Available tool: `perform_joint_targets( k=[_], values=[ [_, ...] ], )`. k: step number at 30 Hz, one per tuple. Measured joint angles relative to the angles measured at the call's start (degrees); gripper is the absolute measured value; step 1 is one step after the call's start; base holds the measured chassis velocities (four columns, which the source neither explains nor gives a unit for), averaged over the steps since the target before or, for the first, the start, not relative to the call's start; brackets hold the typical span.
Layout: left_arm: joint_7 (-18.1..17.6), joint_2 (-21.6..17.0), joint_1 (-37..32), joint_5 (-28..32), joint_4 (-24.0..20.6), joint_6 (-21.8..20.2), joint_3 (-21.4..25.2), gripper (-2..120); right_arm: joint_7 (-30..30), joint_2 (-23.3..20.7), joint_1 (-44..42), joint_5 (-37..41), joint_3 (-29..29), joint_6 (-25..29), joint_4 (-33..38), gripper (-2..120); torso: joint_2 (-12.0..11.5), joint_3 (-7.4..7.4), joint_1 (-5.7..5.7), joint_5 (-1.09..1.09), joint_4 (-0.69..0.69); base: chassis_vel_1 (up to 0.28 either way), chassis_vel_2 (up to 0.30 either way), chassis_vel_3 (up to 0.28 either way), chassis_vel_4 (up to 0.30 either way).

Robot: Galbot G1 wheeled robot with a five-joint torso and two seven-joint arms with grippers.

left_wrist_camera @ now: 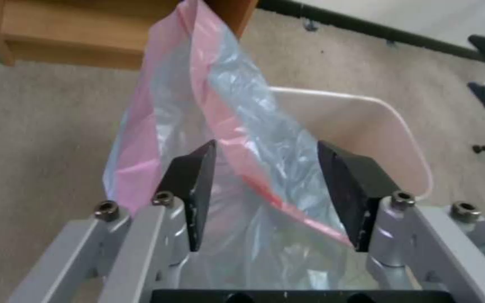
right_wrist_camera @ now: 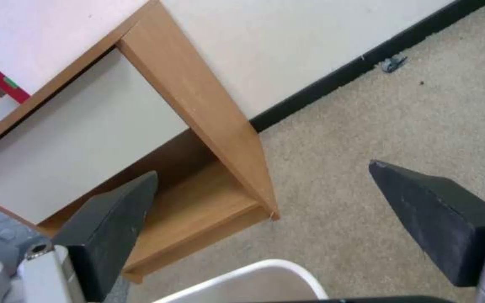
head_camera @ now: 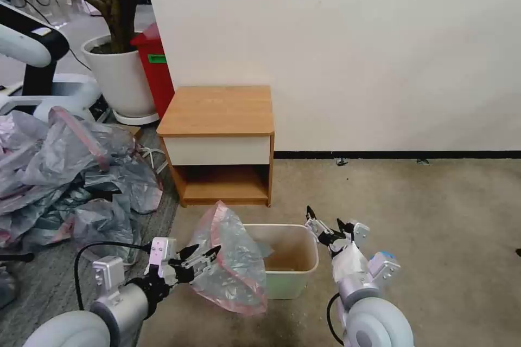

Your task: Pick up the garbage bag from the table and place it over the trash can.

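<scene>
The garbage bag, translucent grey with a pink rim band, stands crumpled over the left side of the cream trash can on the carpet. My left gripper is open at the bag's left side. In the left wrist view the bag runs between the spread fingers, with the trash can behind it. My right gripper hovers open just above the can's right rim, holding nothing. The right wrist view has its gripper over that rim, facing the table. The table stands behind the can, its top bare.
A large heap of grey-pink bags lies on the floor at the left. Behind it stand a white plant pot, a red bin and part of another white machine. The wall runs behind the table, with open carpet to the right.
</scene>
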State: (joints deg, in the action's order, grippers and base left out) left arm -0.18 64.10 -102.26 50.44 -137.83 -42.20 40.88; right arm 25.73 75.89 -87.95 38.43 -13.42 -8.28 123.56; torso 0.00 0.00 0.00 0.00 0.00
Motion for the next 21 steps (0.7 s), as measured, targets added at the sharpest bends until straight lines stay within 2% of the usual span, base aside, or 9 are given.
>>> perform_joint_targets(
  k=[11,21],
  values=[
    [-1.1,-0.38,0.07,-0.46,1.39,0.0,-0.65,47,-0.07,0.16,-0.03,-0.2,-0.13,0.49,-0.71,97,0.0,0.0,0.0,0.0,0.0,0.0,0.0,0.0,0.0],
    [-1.06,-0.26,-0.09,-3.58,1.62,0.0,-0.95,39,-0.11,0.19,-0.03,-0.3,-0.06,0.82,-1.12,97,0.0,0.0,0.0,0.01,0.0,0.0,0.0,0.0,0.0]
  ],
)
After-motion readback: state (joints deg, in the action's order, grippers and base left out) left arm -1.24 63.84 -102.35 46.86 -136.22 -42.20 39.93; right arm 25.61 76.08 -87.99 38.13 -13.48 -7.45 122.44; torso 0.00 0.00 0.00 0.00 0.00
